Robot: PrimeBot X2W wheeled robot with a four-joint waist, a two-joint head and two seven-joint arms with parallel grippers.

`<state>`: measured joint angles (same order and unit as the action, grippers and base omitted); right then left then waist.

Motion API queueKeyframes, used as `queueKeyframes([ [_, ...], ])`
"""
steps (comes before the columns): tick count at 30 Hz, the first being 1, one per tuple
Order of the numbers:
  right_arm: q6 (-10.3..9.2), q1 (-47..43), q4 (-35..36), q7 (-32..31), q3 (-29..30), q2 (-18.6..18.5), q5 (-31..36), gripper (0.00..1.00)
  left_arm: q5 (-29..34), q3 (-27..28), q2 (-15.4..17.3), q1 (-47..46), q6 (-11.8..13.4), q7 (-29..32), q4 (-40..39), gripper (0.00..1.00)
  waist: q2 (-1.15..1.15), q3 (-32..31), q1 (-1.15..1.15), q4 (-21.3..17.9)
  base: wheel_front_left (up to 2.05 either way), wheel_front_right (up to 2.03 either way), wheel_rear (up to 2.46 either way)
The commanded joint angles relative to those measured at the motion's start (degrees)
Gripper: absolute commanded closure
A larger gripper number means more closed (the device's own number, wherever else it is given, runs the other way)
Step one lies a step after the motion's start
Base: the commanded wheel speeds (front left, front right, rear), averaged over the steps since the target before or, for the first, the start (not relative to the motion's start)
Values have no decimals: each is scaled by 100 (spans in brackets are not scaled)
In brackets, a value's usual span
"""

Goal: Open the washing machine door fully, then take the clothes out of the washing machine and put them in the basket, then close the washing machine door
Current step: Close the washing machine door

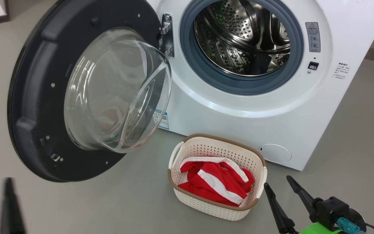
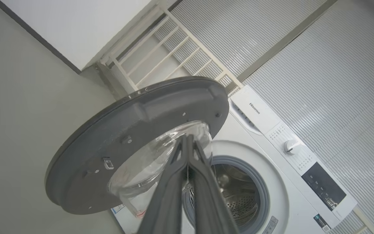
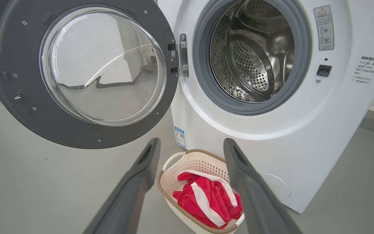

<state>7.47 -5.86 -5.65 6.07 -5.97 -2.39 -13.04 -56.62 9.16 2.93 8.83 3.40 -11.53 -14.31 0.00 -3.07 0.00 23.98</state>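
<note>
With clothes in the basket and the drum looking empty, closing the wide-open door comes next: left gripper, jaws together and empty, should push its rim; right gripper idles, jaws apart.

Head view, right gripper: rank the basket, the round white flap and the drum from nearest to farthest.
1. basket: on the floor, just left of the right gripper.
2. round white flap: ahead of the fingers, low on the washing machine front.
3. drum: farthest, higher up inside the open machine.
</note>
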Motion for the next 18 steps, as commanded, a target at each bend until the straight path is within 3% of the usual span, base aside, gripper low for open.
queueKeyframes([
  [1, 2, 140, 168, 68, -96, -49, 30, 0, -287, 385, 27, -345, -96, -42, -157, 100, 0, 22, 0, -11, 0, 0, 0],
  [5, 2, 164, 186, 68, -89, -49, 34, 0, -1531, 1169, 104, -748, -241, 85, 75, 100, 0, 60, 0, -39, 0, 0, 0],
  [8, 2, 174, 198, 61, -70, -49, 42, 0, -2328, 1715, 349, -1142, -273, 301, 431, 100, 0, 87, 0, -58, 0, 0, 0],
  [12, 2, 201, 212, 43, -69, -49, 56, 0, -2937, 2260, 888, -1646, -248, 560, 1197, 100, 0, 124, 0, -113, 0, 0, 0],
  [18, 2, 275, 244, 7, -89, -49, 86, 0, -3400, 2499, 1585, -2319, -261, 1013, 2457, 100, 0, 200, 0, -244, 0, 0, 0],
])
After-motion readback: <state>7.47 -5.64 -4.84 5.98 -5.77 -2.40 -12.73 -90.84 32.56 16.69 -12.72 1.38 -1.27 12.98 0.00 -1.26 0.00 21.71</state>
